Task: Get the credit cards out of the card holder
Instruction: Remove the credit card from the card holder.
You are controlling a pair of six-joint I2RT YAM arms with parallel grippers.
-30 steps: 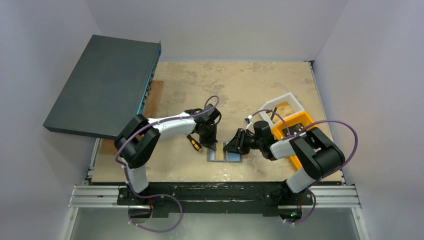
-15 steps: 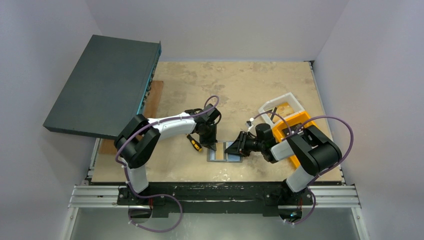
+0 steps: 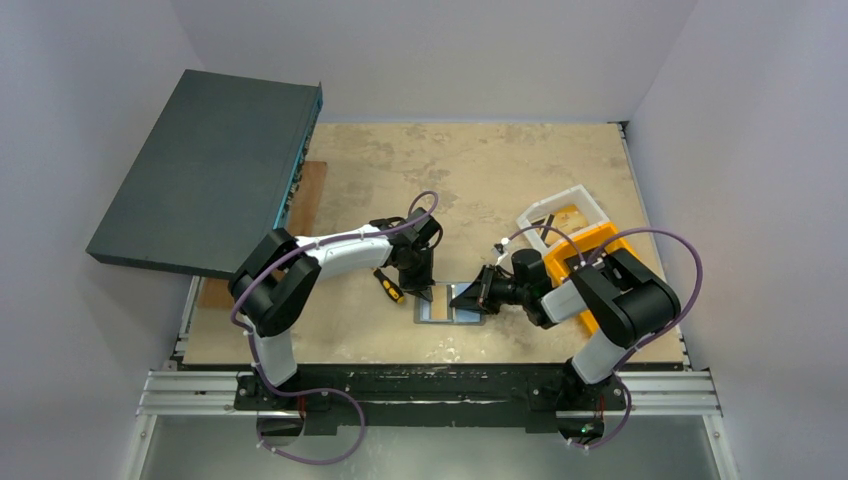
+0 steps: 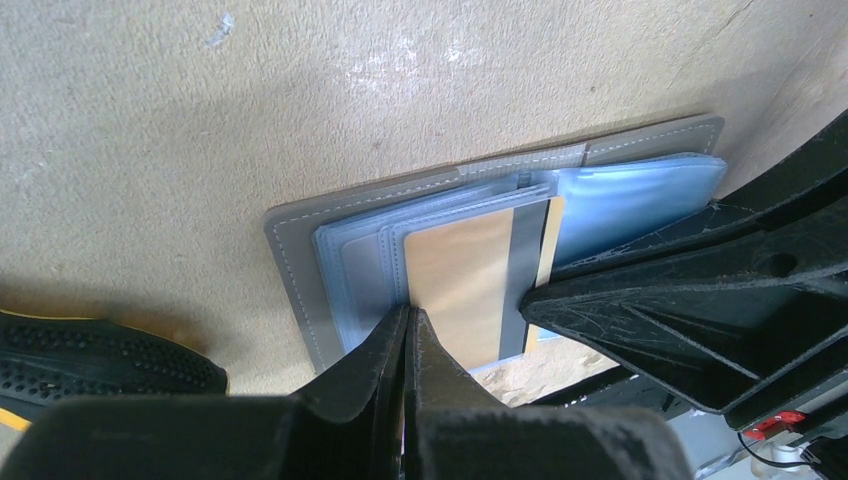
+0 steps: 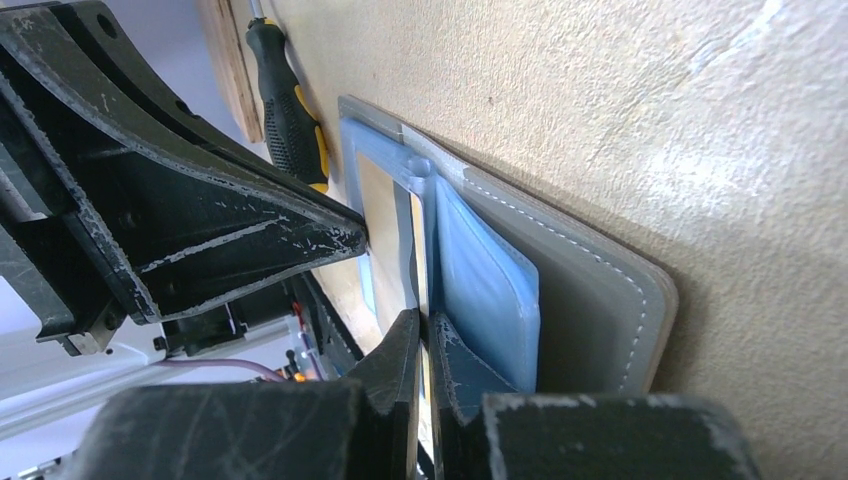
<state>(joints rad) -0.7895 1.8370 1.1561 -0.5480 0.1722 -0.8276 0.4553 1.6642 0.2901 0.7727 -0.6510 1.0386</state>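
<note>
The grey card holder (image 3: 440, 314) lies open on the table between both grippers, its pale blue inside up (image 4: 300, 260). A tan card with a grey stripe (image 4: 460, 275) sticks partly out of its left pocket. My left gripper (image 4: 408, 318) is shut, its tips pressed on the holder at the card's edge; it also shows in the top view (image 3: 428, 294). My right gripper (image 5: 422, 335) is shut on a thin card edge at the holder's middle fold (image 5: 590, 300); it also shows in the top view (image 3: 462, 298). The left gripper's fingers (image 5: 200, 220) show in the right wrist view.
A black-and-yellow screwdriver (image 3: 388, 286) lies just left of the holder. An orange bin (image 3: 600, 245) and a white tray (image 3: 565, 205) stand at the right. A large dark flat box (image 3: 205, 170) overhangs the table's far left, over a wooden board (image 3: 310, 195).
My right wrist has turned and drawn in slightly at the holder, its tips staying at the middle fold. The left arm and the holder have not moved.
</note>
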